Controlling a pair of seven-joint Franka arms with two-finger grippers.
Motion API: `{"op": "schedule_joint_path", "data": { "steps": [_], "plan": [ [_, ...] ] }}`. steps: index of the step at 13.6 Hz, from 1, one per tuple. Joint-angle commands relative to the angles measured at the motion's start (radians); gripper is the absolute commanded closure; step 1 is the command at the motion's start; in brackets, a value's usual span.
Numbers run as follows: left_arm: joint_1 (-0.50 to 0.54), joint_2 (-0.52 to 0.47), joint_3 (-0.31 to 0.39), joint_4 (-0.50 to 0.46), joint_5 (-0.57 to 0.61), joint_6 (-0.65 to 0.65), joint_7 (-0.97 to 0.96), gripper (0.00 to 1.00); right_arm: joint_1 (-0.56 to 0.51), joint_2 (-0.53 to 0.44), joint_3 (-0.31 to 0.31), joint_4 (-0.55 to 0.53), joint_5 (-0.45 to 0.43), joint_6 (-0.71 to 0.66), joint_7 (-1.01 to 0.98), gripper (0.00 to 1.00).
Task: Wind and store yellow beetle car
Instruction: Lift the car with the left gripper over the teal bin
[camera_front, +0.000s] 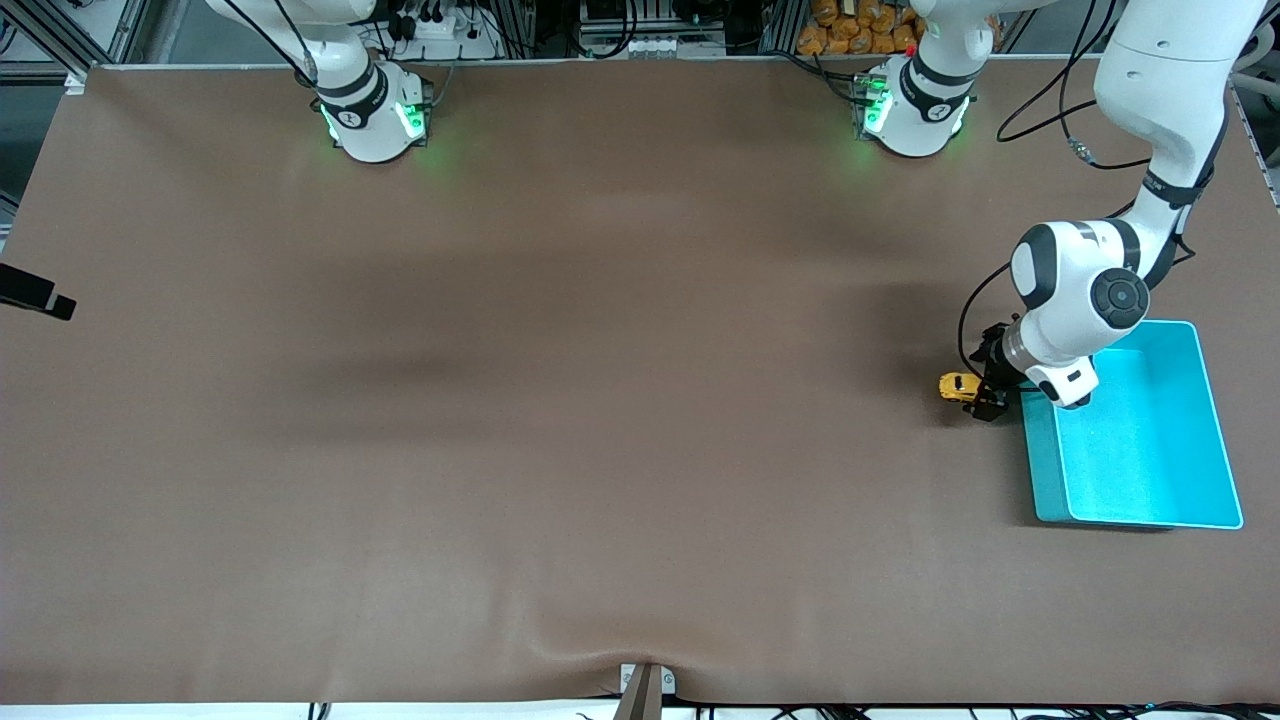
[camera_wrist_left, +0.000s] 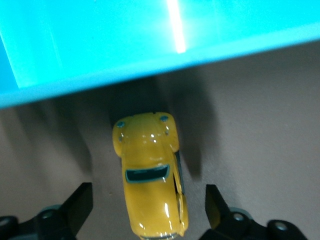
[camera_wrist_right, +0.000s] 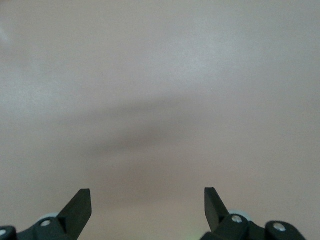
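Left pincer (camera_wrist_left: 147, 205) is down low over the yellow beetle car (camera_wrist_left: 150, 172), jaws spread and straddling it, a clear gap on both flanks, nothing gripped. The car sits on the brown table (camera_front: 600, 400) just beside the turquoise bin (camera_front: 1215, 420), at the left arm's end. Risk here: if one finger meets the rounded body first, the car could roll or twist out of the grasp, likely into the bin wall. Right pincer (camera_wrist_right: 147, 207) waits, jaws released, holding nothing, only bare table beneath.
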Motion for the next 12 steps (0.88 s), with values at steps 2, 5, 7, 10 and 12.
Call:
{"op": "schedule_joint_path", "data": {
  "steps": [2,5,7,10,12],
  "plan": [
    [0.021,0.009,0.004,0.009,0.018,0.021,-0.024,1.0,0.01,-0.124,0.018,-0.157,-0.003,0.046,0.048,0.0],
    [0.003,-0.018,0.003,0.035,0.019,0.015,-0.025,1.0,-0.038,-0.255,0.132,-0.321,-0.011,0.139,0.201,0.0],
    [-0.011,-0.049,0.003,0.064,0.033,-0.014,-0.022,1.0,-0.075,-0.284,0.2,-0.348,-0.015,0.144,0.272,0.0],
    [-0.011,-0.061,-0.009,0.199,0.108,-0.183,-0.013,1.0,-0.096,-0.329,0.212,-0.401,-0.015,0.166,0.264,0.0],
    [-0.006,-0.06,-0.016,0.279,0.159,-0.265,0.022,1.0,-0.112,-0.345,0.214,-0.415,-0.015,0.166,0.246,0.0]
  ]
}}
